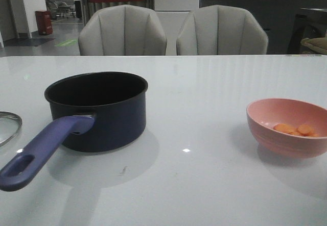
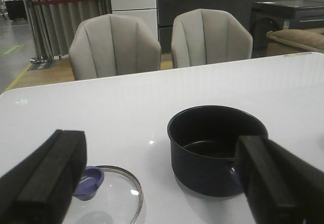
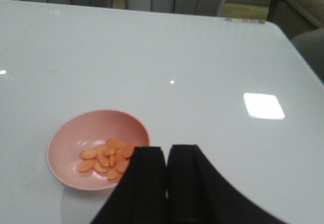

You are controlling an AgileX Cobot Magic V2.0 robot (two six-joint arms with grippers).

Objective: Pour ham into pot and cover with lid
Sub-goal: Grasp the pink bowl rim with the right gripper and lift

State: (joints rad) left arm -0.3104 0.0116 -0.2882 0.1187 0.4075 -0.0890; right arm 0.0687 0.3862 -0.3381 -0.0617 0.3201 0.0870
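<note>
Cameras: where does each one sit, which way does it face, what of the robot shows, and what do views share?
Front view: low over the table, facing forward; pot, lid edge, pink bowl; no arm shows.
Left wrist view: on the left arm, facing the chairs; open left claw frames pot and lid.
Right wrist view: on the right arm, looking down; shut right claw beside the bowl of ham.
Shared: front and left wrist both show pot and lid; front and right wrist, bowl and ham.

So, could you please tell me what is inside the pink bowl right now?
The pink bowl holds a small heap of ham slices. Whatever bowl floor lies beneath the overlapping slices is covered, so anything under them cannot be seen.
</note>
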